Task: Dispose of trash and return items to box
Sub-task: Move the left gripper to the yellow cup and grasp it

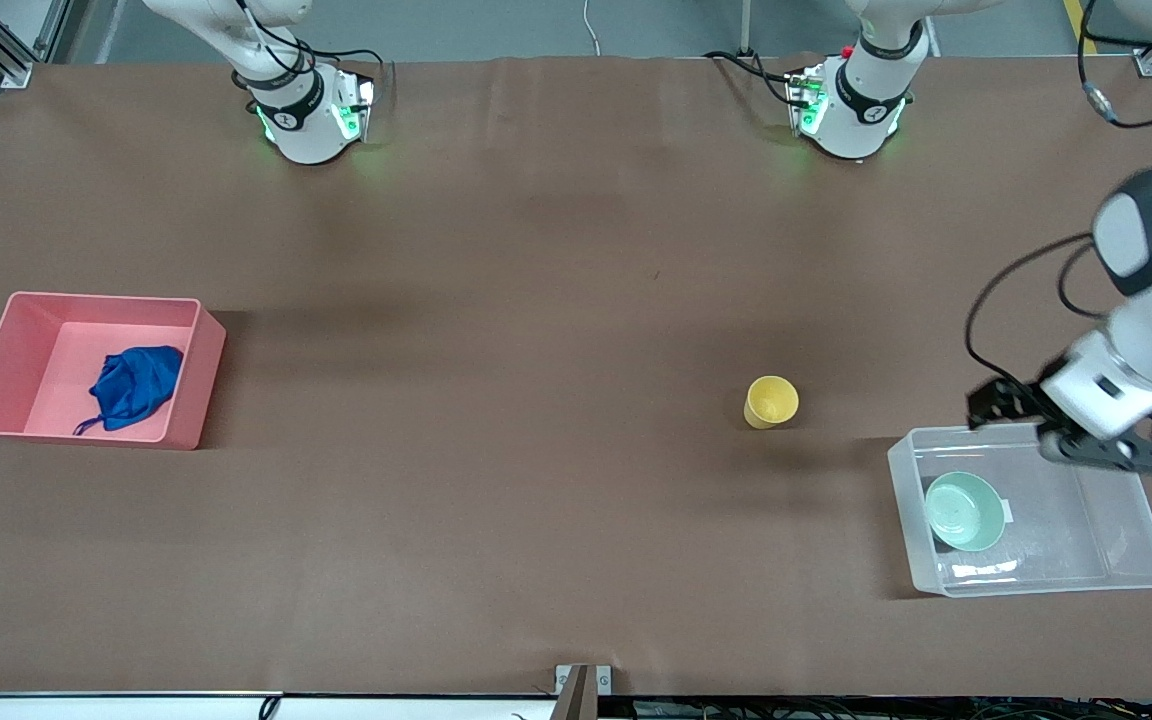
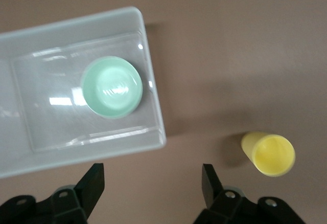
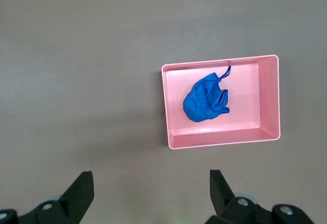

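Observation:
The blue cloth trash (image 1: pixel 136 385) lies in the pink bin (image 1: pixel 96 298); both also show in the right wrist view, the cloth (image 3: pixel 206 100) inside the bin (image 3: pixel 219 142). The yellow cup (image 1: pixel 771 401) stands on the bare table between the two containers, nearer the clear box (image 1: pixel 1036 585). The mint-green bowl (image 1: pixel 964 510) sits in that box. My left gripper (image 1: pixel 1076 435) hangs open and empty over the box's edge. The left wrist view shows the left gripper (image 2: pixel 152 180), the bowl (image 2: pixel 112 87), the box (image 2: pixel 158 127) and the cup (image 2: pixel 269 153). My right gripper (image 3: pixel 150 188) is open and empty, high over bare table.
The pink bin stands at the right arm's end of the table and the clear box at the left arm's end. Both arm bases (image 1: pixel 311 110) (image 1: pixel 851 105) stand along the table's edge farthest from the front camera. Brown tabletop (image 1: pixel 496 400) lies between the containers.

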